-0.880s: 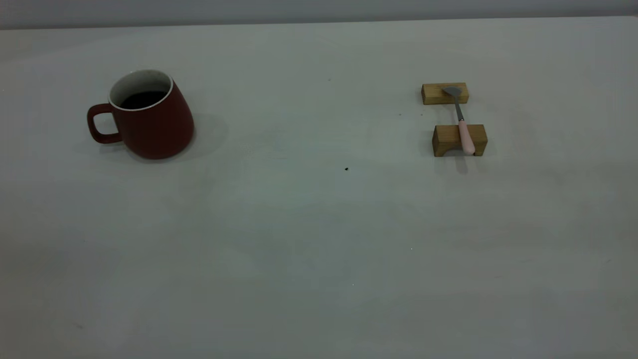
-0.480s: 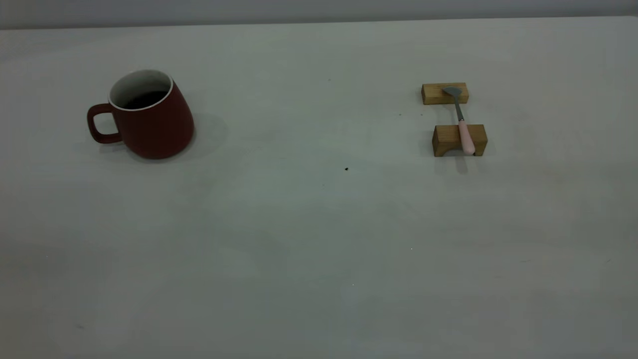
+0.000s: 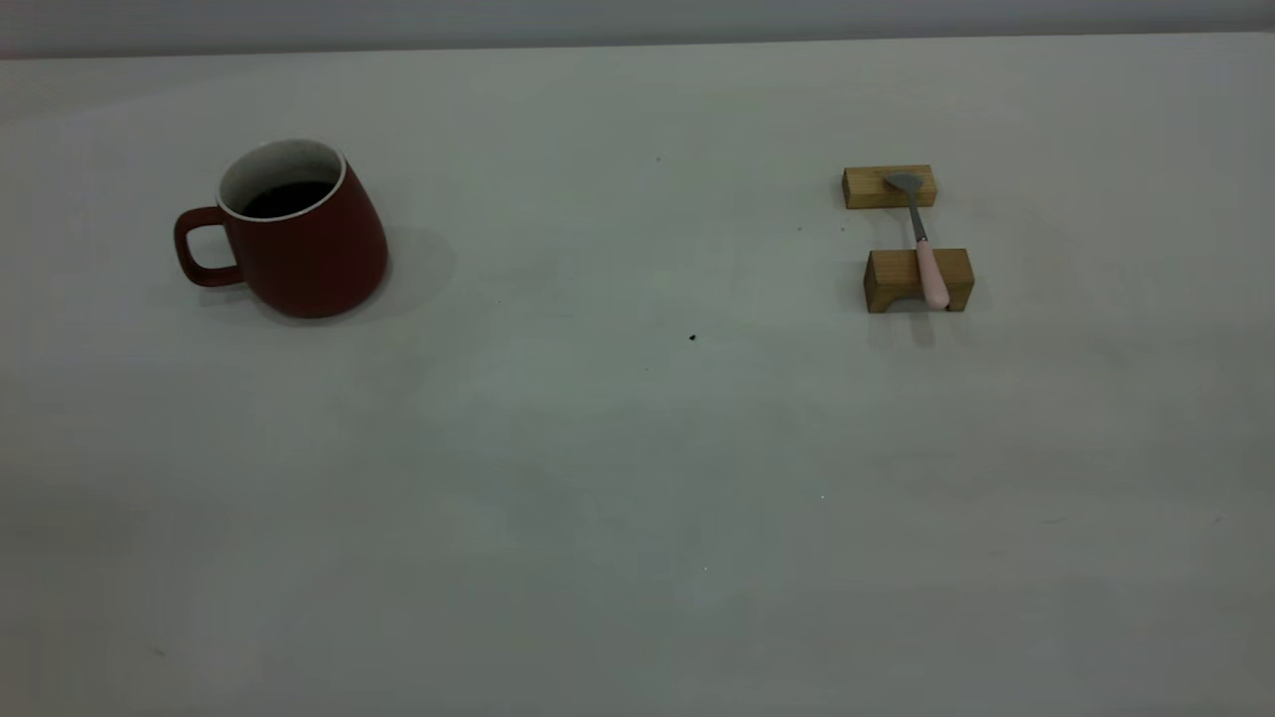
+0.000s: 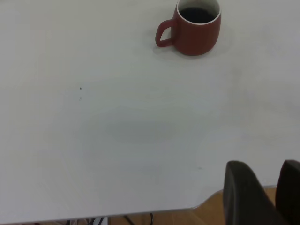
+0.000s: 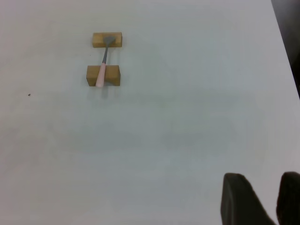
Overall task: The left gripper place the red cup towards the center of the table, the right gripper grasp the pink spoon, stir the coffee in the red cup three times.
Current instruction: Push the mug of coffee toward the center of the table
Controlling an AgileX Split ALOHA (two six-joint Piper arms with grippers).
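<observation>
The red cup stands upright at the left of the table, handle pointing left, with dark coffee inside. The left wrist view shows the same cup far from my left gripper, which is part open and holds nothing. The pink spoon lies across two tan wooden blocks at the right, bowl on the far block, handle on the near one. From the right wrist, the spoon is far from my right gripper, also part open and empty. Neither gripper appears in the exterior view.
The far block is flat; the near block has an arched notch underneath. A tiny dark speck marks the table's middle. The table's edge runs close to the left gripper, with wooden floor beyond it.
</observation>
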